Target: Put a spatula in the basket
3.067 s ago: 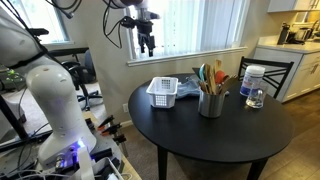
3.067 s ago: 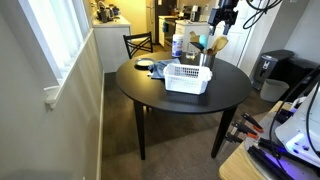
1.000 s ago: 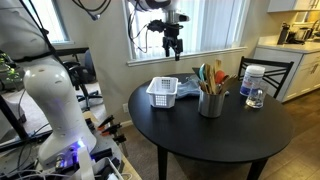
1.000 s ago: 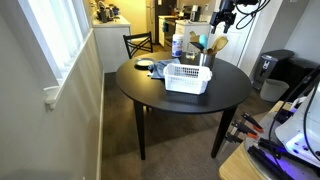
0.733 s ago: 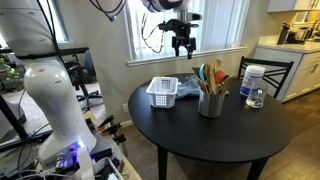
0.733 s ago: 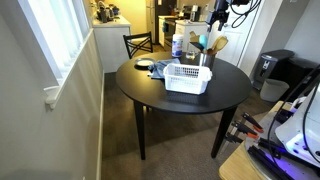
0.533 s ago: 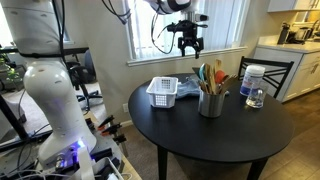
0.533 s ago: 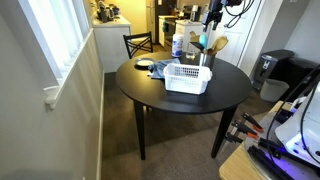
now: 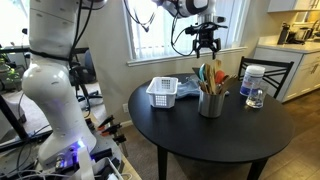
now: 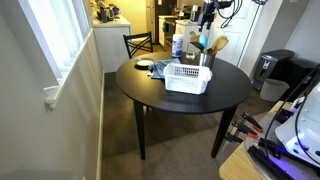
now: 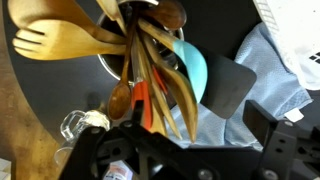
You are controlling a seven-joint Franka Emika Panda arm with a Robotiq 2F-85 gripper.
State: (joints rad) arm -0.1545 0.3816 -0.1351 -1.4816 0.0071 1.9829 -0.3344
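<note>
The white slotted basket (image 9: 163,92) stands on the round black table (image 9: 210,135) beside a grey metal utensil holder (image 9: 211,103); it also shows in an exterior view (image 10: 187,77) and at the wrist view's top right corner (image 11: 302,30). The holder is full of utensils. Several have thin tan wooden handles (image 11: 150,62), with a teal head (image 11: 193,66) and a black head (image 11: 232,86). I cannot tell which is the spatula. My gripper (image 9: 207,45) hangs open and empty above the holder, touching nothing; it shows in both exterior views (image 10: 205,16) and the wrist view (image 11: 195,140).
A blue-grey cloth (image 11: 272,68) lies beside the basket. A white blue-labelled container (image 9: 253,78) and a glass (image 9: 253,99) stand at the table's far side. A chair (image 9: 283,72) is behind it. A window sill (image 9: 170,58) runs along the wall.
My arm has swept along the window from above the basket side to directly above the utensil holder. The gripper stayed open and empty. Nothing on the table moved.
</note>
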